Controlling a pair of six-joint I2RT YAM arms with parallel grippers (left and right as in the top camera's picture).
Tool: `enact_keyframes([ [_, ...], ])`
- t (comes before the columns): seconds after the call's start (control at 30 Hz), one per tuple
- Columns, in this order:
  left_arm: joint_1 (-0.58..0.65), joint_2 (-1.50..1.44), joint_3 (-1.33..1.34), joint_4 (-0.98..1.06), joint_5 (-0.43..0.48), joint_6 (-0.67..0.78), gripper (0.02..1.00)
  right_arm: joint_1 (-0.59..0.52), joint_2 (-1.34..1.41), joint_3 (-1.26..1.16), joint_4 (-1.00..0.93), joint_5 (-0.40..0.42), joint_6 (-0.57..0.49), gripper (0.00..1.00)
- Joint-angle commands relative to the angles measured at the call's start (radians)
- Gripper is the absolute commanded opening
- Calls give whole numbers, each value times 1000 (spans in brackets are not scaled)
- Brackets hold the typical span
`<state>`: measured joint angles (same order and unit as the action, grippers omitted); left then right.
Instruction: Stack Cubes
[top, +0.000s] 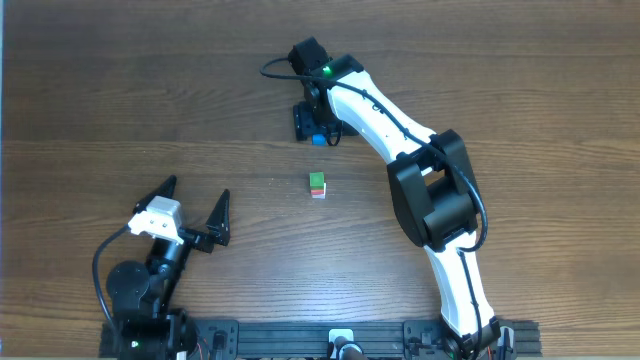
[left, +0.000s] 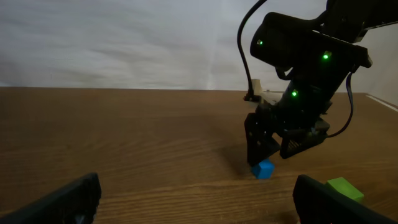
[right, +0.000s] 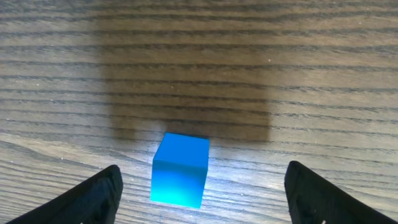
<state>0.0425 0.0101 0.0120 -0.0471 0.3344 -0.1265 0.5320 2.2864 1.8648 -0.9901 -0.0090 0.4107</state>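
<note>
Blue cube (right: 180, 169) lies on the tabletop toward the far edge, below the right gripper (left: 272, 155), fingers apart. Step: grasp. Next, judged: descend, clamp, carry to the green cube (top: 317, 180) mid-tabletop. Left gripper (top: 197, 190): fingers apart.

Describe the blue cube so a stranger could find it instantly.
On the wooden table, follow the white right arm to its gripper. The blue cube sits beneath it, alone on the wood; the green cube tops a red cube.
</note>
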Motion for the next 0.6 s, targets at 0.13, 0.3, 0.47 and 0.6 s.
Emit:
enact_keyframes([
  [0.13,5,-7,-6,1,10,15,998,17,36,18,4,-9,4,730],
  [0.3,5,-7,-6,2,10,14,996,29,37,18,8,-9,11,588],
  [0.47,5,-7,-6,2,10,15,998,33,38,18,10,-9,16,452],
  [0.6,5,-7,-6,1,10,15,998,33,39,18,9,-9,21,356],
])
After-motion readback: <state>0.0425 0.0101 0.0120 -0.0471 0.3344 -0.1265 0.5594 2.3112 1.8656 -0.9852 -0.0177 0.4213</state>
